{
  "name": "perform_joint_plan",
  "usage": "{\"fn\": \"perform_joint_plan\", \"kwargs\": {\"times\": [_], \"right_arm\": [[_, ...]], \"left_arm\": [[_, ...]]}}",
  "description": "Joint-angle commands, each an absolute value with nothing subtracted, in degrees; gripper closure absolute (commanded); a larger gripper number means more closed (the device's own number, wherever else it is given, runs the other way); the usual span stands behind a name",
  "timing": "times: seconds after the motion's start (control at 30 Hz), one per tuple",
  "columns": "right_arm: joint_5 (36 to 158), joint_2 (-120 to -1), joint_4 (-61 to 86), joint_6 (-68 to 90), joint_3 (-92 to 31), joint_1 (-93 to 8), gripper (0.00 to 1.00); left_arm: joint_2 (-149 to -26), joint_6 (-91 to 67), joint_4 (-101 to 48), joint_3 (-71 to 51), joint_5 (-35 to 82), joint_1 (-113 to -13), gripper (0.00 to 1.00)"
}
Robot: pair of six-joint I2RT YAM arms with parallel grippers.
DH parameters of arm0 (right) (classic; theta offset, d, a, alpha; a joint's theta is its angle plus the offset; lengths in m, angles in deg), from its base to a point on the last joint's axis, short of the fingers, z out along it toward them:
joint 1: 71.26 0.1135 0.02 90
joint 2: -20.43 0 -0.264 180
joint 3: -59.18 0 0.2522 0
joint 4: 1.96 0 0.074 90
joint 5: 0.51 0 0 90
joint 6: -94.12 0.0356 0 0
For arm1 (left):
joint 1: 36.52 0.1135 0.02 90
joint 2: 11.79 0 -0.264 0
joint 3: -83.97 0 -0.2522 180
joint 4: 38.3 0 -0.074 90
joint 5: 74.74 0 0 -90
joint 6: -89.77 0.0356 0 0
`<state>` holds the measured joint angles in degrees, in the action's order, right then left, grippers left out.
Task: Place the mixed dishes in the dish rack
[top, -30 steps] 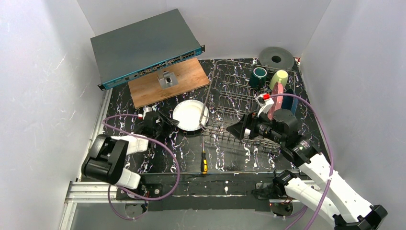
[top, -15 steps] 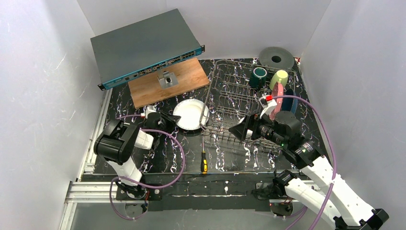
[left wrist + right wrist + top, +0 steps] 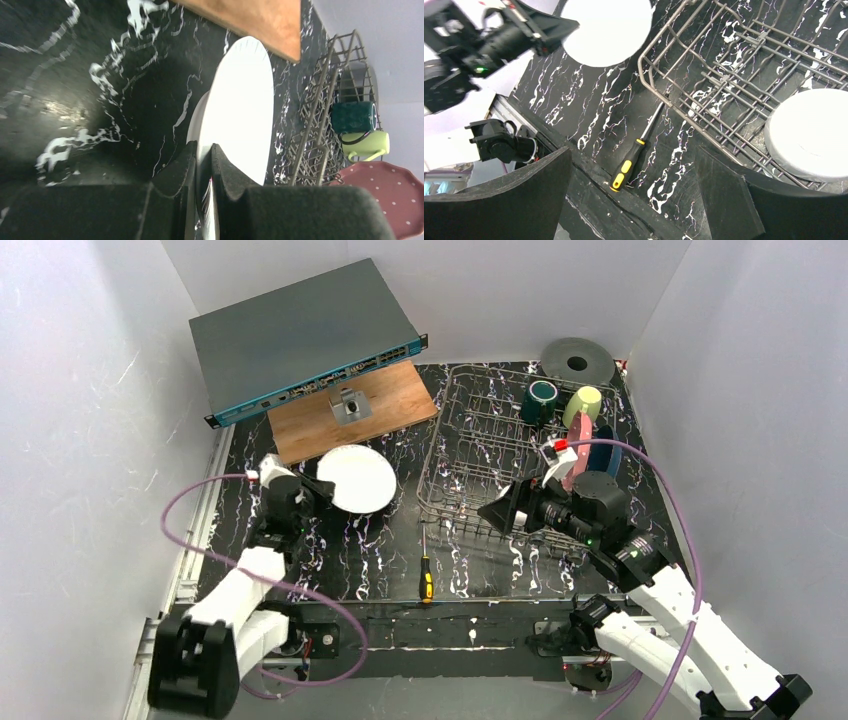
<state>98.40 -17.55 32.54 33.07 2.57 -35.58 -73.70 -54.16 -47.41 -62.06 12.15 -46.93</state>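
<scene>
Table: black work surface with white marbling (image 3: 340,550); it carries every item listed below.
Rack unit: large flat grey metal equipment box with a blue front panel (image 3: 300,335), at the far left, its near edge over the board.
Dish rack: rectangular basket of thin silver-grey wire with upright tines (image 3: 480,455), right of centre.
Board: rectangular brown wooden board (image 3: 390,395), left of the rack, partly under the grey box.
Right gripper (image 3: 497,510): jaws spread wide, nothing between them; it hangs over the rack's near edge.
Left gripper (image 3: 204,155): jaws clamped on the left rim of the white plate.
White plate: round plain white plate (image 3: 355,478), outside the rack and left of it, tilted, with its far edge over the board's near edge. Contact with the table cannot be determined.
Grey disc: thick round grey disc with a centre hole (image 3: 577,362), behind the rack's far right corner.
Pink plate: pink white-dotted plate (image 3: 578,440), on edge along the rack's right side.
Blue plate: dark blue plate (image 3: 605,452), on edge just right of the pink plate.
White bowl: round white bowl (image 3: 809,135), inside the rack near its front; shown by the right wrist camera and partly by the top camera.
Mugs: dark teal mug (image 3: 541,400) and pale yellow-green mug (image 3: 584,403), side by side in the rack's far right corner.
Screwdriver: yellow-and-black-handled screwdriver (image 3: 425,570), flat on the table, tip at the rack's near left corner.
Block: small grey metal block (image 3: 350,405), on the board.
</scene>
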Motion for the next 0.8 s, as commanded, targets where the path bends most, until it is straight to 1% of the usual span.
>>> {"fn": "perform_joint_plan", "kwargs": {"times": [0.0, 0.13, 0.2, 0.3, 0.43, 0.57, 0.67, 0.77], "right_arm": [[99.07, -19.0, 30.08, 33.39, 0.21, -35.66, 0.02], [101.69, -21.04, 29.12, 33.97, -0.12, -35.73, 0.02], [102.57, -21.9, 29.22, 34.1, -0.96, -35.62, 0.02], [104.27, -23.87, 29.44, 34.01, -2.88, -35.59, 0.02], [109.55, -29.06, 29.32, 33.12, -7.0, -35.58, 0.02], [117.7, -35.75, 27.34, 35.31, -11.24, -34.87, 0.02], [122.79, -39.92, 23.24, 38.78, -12.64, -32.55, 0.02], [124.74, -42.66, 17.66, 42.49, -12.78, -28.96, 0.02]], "left_arm": [[-56.33, -44.16, -22.22, -55.48, 4.84, -45.62, 1.0], [-41.8, -42.65, -7.7, -52.22, 8.3, -44.97, 1.0], [-35.81, -43.43, -2.62, -50.63, 10.33, -44.87, 1.0], [-29.3, -42.84, 1.18, -48.48, 13.9, -44.77, 1.0], [-25.21, -40.9, 0.03, -46.27, 21.8, -44.78, 1.0], [-23.61, -41.23, -1.57, -45.27, 27.93, -44.75, 1.0], [-22.61, -44.69, -3.23, -45.49, 31.53, -44.78, 1.0], [-21.85, -50.18, -6.32, -46.43, 35.74, -44.73, 1.0]]}}
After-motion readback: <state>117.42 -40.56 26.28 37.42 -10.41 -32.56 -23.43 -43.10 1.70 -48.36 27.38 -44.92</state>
